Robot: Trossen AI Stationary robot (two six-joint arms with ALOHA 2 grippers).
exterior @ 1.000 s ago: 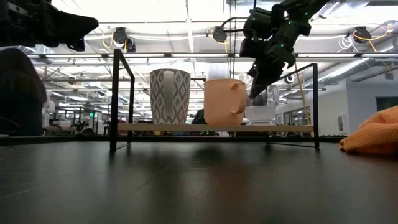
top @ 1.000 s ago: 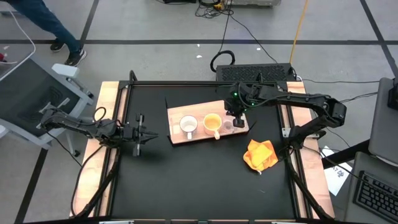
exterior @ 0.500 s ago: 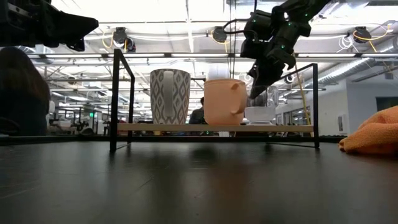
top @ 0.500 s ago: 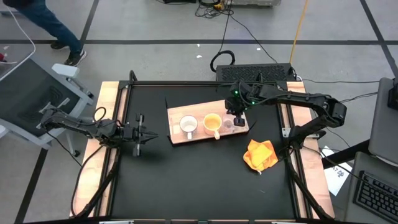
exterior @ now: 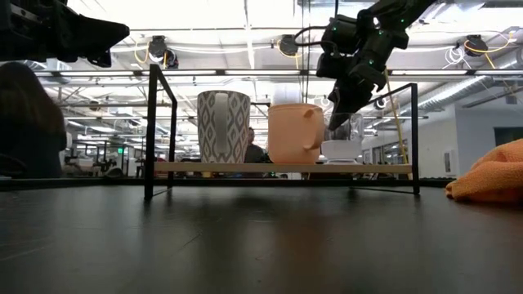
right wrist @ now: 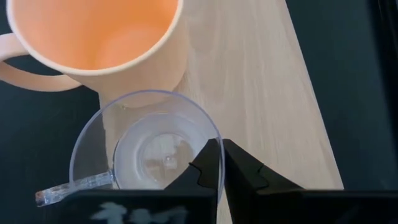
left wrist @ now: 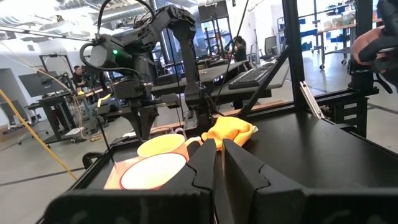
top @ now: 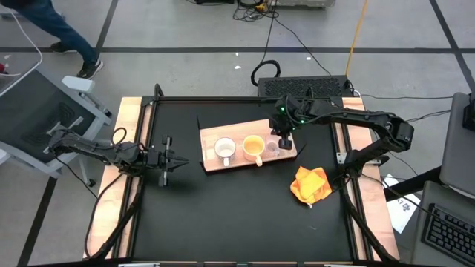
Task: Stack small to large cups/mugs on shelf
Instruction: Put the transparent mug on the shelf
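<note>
- Right gripper (right wrist: 216,163): fingers closed, the glass cup's wall between them. It hangs over the rim of the clear glass cup (right wrist: 146,144), tips at the rim's edge. Judgement: the cup is down and the claw still has hold of it.
- Directly under the claw, the glass cup sits upright on the shelf (right wrist: 261,93), its thin handle pointing away from the claw. Its rim runs between the fingers.
- Just beyond the cup, nearly touching it, is the yellow-orange mug (top: 253,146); further along the board stands the white mug (top: 224,150). The three form one row, the smallest nearest the claw, which suits the small-to-large order.
- Off the board, nearer the claw's own arm base, the orange cloth (top: 311,183) lies on the black tabletop (top: 223,215), out of the way.
- Left gripper (top: 169,159): closed, empty, parked well apart on the far side of the row, waiting.
</note>
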